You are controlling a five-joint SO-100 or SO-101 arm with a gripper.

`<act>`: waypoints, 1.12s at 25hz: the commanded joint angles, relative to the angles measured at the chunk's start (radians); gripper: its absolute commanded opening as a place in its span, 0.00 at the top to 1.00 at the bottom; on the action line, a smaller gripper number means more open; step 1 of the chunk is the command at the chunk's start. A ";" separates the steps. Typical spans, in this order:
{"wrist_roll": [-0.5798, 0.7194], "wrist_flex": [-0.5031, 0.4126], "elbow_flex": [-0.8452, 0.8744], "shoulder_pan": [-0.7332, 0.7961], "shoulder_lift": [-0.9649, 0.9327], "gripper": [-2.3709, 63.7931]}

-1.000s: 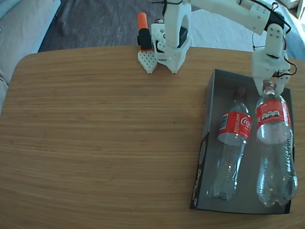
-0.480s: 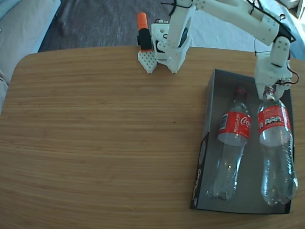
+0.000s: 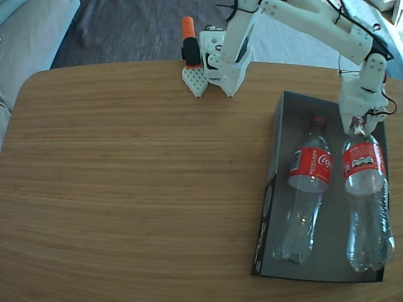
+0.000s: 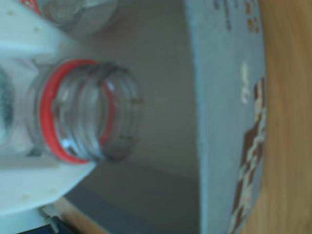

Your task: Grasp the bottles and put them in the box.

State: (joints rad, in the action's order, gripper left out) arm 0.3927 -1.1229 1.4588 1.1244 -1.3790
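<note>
Bottles (image 3: 310,192) lie in box (image 3: 278,119), fingers (image 4: 29,187) clamping one neck.

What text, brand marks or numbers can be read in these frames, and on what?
"Coca-Cola" script, partly visible: red label of the left bottle in the fixed view.
Small vertical white print on that label: too blurred to read surely.
White marks on the right bottle label: unreadable.
Print on the box outer wall, in both views: unreadable.
The gripper carries no text.

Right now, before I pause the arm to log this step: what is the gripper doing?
Gripper: closed on the neck of the right-hand bottle, over the box.
</note>
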 commanded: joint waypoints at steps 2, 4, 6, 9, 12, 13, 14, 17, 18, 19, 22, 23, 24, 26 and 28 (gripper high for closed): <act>-0.083 -0.008 -0.055 -0.012 -0.029 0.62; -0.124 -0.012 -0.057 -0.031 -0.029 0.48; -0.126 -0.037 -0.060 -0.041 -0.029 0.50; -0.126 -0.041 -0.072 -0.098 -0.037 0.54; -0.127 -0.044 -0.077 -0.218 -0.097 0.59; -0.126 -0.051 -0.078 -0.262 -0.124 0.62; -0.126 -0.061 -0.078 -0.307 -0.153 0.65; -0.124 -0.124 -0.071 -0.423 -0.242 0.74; -0.124 -0.146 -0.064 -0.457 -0.278 0.76; -0.124 -0.167 -0.060 -0.489 -0.310 0.78; -0.124 -0.206 -0.025 -0.575 -0.397 0.82; -0.124 -0.209 -0.005 -0.609 -0.426 0.84; -0.124 -0.213 0.020 -0.643 -0.457 0.87; -0.124 -0.213 0.067 -0.709 -0.514 0.94; -0.124 -0.201 0.109 -0.759 -0.568 0.97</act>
State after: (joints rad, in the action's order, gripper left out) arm 0.2700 -1.3330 1.5662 0.3942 -1.8530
